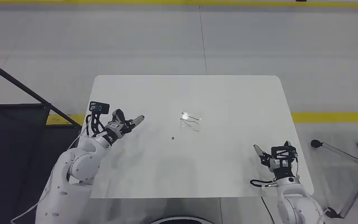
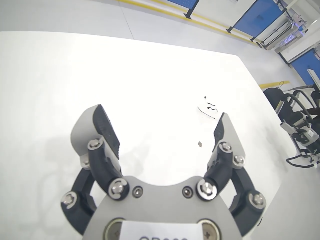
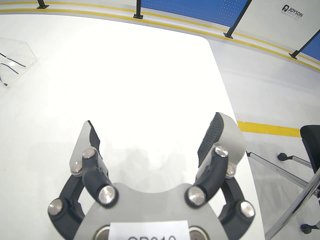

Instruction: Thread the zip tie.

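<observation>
Thin black zip ties (image 1: 190, 120) lie on a small clear plastic stand (image 1: 193, 118) in the middle of the white table (image 1: 235, 95). In the left wrist view the zip ties (image 2: 208, 107) sit ahead of my left gripper (image 2: 162, 123), which is open with nothing in it. The left gripper (image 1: 130, 118) hovers over the table's left side, well short of the ties. My right gripper (image 3: 153, 128) is open too, with nothing between its pads, and the clear stand (image 3: 17, 56) with the ties (image 3: 12, 63) is far off to its side. The right gripper (image 1: 273, 151) is near the front right corner.
A tiny dark speck (image 1: 173, 138) lies on the table in front of the ties, also seen as the speck (image 2: 200, 144) near my left fingertip. A chair base (image 3: 295, 166) stands beside the table's right edge. Yellow floor lines (image 1: 324, 117) run past the table.
</observation>
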Available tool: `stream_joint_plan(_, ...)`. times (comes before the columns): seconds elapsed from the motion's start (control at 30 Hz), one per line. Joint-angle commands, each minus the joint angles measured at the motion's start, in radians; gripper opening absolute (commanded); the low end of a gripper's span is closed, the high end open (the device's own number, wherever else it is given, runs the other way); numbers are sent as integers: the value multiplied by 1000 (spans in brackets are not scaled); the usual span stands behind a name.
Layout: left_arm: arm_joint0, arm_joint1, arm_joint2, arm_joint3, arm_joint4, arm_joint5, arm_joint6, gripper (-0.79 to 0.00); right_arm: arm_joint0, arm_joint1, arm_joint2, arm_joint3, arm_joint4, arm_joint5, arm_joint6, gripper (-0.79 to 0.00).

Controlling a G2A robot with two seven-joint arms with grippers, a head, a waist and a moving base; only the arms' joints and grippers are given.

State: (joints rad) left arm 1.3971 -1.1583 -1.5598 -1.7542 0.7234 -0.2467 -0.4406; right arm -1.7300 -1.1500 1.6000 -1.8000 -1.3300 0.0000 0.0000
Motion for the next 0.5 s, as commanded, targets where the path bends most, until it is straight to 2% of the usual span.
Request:
stream_joint_plan(0.0,0,0,0,0,0,0,0,0,0,0,0,0,0,0,0,0)
stream_joint_plan(0.1,4,0,2,7,-7,2,-3,0,0,0,0,0,0,0,0,0)
stream_joint_plan(0.17,-4,-3,6,36,-68,30,-32,0,0,0,0,0,0,0,0,0)
stream_joint_plan(0.27,-53,-9,20,75,-226,55,-77,0,0,0,0,0,0,0,0,0)
stream_joint_plan(0.47,-172,-15,67,164,-367,79,-172,0,0,0,0,0,0,0,0,0)
